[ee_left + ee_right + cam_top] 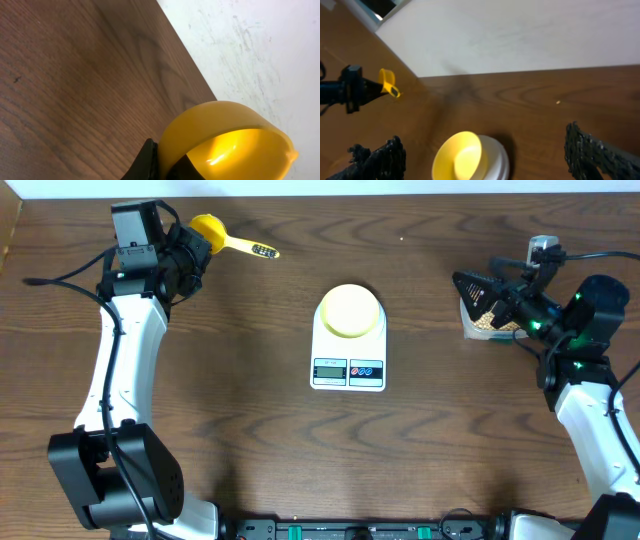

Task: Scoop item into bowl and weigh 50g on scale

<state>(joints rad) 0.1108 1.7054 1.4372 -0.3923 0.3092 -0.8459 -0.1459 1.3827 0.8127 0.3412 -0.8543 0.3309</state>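
Behind the wooden table [250, 440] and scale [348, 352] stands a white wall [260, 50].

You can't read the display on the scale [345, 350]: too small. At three o'clock from it, the right gripper [478, 298] covers most of the tub [470, 330] and its beans [484, 323]. The left wrist view's lower edge cuts off the scoop [225, 140].

1. The yellow plastic scoop [208, 228] has dark markings on its handle.
2. The round pale yellow bowl [349, 311] is plain.
3. The white flat rectangular scale [348, 348] has a greyish display.
4. The dark brown wooden table [260, 430] shows streaked grain.
5. The small round beans [483, 323] are tan.
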